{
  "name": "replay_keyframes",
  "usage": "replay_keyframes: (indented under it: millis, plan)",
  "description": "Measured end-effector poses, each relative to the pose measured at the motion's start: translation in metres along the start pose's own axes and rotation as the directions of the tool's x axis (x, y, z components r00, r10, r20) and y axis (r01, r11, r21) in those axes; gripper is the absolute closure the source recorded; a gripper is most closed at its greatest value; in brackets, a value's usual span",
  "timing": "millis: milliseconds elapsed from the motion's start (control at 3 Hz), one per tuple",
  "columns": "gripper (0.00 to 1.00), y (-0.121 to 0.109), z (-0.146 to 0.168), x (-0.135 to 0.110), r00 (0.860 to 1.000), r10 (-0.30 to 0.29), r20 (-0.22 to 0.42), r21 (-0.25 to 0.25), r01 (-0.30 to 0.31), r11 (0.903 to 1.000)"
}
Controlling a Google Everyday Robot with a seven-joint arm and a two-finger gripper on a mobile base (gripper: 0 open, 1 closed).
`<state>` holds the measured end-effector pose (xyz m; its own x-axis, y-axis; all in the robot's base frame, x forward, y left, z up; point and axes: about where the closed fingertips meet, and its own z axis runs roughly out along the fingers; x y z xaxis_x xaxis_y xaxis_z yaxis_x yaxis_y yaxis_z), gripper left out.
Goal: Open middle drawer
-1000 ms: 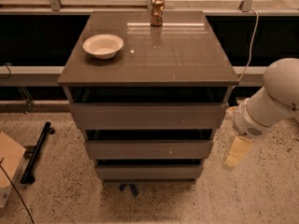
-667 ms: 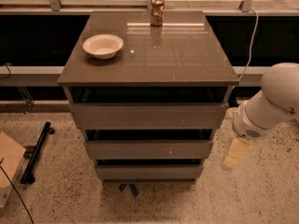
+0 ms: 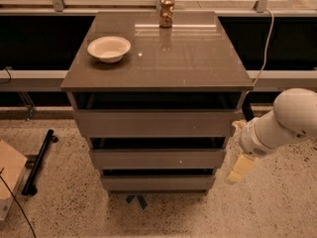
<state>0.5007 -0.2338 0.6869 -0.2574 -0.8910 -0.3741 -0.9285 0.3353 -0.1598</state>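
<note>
1. Floor (image 3: pixel 277 207): pale speckled terrazzo, matte
2. Cabinet (image 3: pixel 198 58): grey-brown with a square, flat, glossy top that reflects the window light; three handleless drawer fronts stacked below, each one narrower than the one above it in this view
3. Robot arm (image 3: pixel 285 123): smooth white shell with a rounded joint and a ribbed collar at the wrist, coming in from the right edge beside the cabinet
4. Top drawer (image 3: pixel 153 124): tallest front, a plain flat panel under a dark recess
5. Middle drawer (image 3: pixel 148 159): the centre panel of the three, flat and grey-brown with a tiny pale speck near its centre and a dark gap along its top edge
6. Bottom drawer (image 3: pixel 158 183): narrowest front, the lowest of the three
7. Black bar (image 3: pixel 38 160): slim matte rod lying on the floor to the left, near a cardboard sheet (image 3: pixel 7 167)
8. Bowl (image 3: pixel 109 48): round, cream and shallow, sitting on the left of the top
9. Gripper (image 3: pixel 241 168): pale yellowish blunt tab pointing down, just right of the middle drawer's right end with a gap between them; can't tell if it's open or closed
10. Can (image 3: pixel 166 11): dented, metallic gold-brown, upright at the back edge of the top
</note>
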Motion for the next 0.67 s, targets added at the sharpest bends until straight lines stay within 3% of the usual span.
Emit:
replay_keyframes:
  millis: [667]
  plan:
    - [0.0, 0.009, 0.061, 0.013, 0.994, 0.004, 0.107, -0.054, 0.002, 0.9985]
